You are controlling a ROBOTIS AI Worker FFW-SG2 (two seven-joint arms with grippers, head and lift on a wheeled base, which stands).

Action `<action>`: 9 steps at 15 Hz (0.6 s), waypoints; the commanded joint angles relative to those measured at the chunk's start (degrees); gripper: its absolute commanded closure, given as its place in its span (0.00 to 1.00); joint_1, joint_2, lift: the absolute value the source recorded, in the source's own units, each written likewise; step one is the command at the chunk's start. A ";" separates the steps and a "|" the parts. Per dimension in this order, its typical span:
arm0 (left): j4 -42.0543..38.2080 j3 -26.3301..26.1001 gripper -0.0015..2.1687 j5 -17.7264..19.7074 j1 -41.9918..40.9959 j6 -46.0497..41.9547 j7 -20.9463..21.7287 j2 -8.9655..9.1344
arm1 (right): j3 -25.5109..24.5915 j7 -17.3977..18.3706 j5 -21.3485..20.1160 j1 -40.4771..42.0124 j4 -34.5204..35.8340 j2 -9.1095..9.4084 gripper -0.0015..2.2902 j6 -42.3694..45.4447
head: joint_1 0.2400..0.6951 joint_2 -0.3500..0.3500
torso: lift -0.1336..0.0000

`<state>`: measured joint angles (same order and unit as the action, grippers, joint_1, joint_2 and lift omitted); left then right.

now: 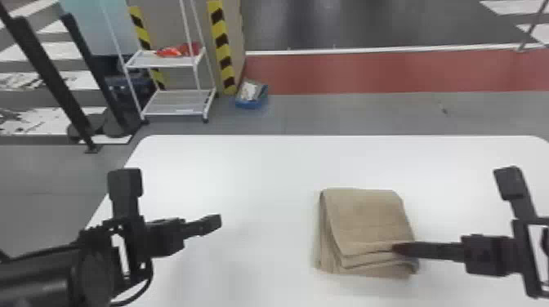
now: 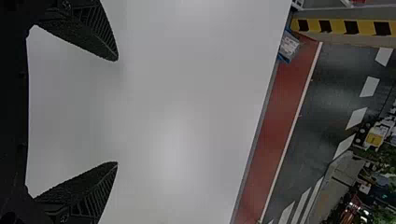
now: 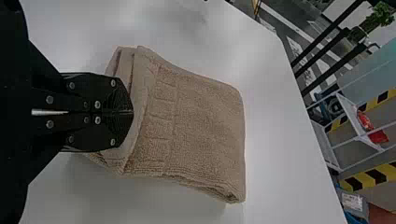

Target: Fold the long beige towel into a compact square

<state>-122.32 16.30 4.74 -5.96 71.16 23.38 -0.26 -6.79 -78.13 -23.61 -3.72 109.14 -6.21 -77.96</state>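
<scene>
Apparently final tidying: your right gripper (image 1: 395, 248), narrow, at four o'clock on towel (image 1: 367, 216), pinch unclear; left gripper (image 2: 117, 111) wide. Next, square it.

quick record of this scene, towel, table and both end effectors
towel: beige, folded into a layered, roughly square stack
towel place: on the white table, right of centre in the head view
left end effector: open, apart from the towel
right end effector: shut, tips at the towel's near right part; grip unclear

I see a plain beige fabric towel (image 1: 367, 216), a smooth white worktop (image 1: 245, 171) and yellow-and-black striped posts (image 1: 222, 45).
</scene>
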 commanded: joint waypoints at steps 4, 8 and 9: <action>0.15 -0.04 0.04 0.00 0.16 -0.01 0.00 0.41 | 2.30 -0.19 -0.73 5.13 4.77 -0.12 0.89 0.13 | 1.00 0.66 | 0.07; -0.02 -0.13 0.04 0.35 0.25 -0.01 0.00 0.41 | 2.30 -0.19 -0.12 5.65 5.21 -0.12 0.89 2.41 | 1.00 0.68 | 0.07; -0.28 -0.13 0.04 1.06 0.07 0.17 -0.09 0.41 | 1.16 -0.19 1.55 5.04 5.12 0.23 0.89 2.76 | 1.00 0.69 | 0.07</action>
<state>-122.35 16.22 5.16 -5.73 71.16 23.33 -0.26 -4.55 -78.13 -23.66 1.88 114.33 -6.33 -75.96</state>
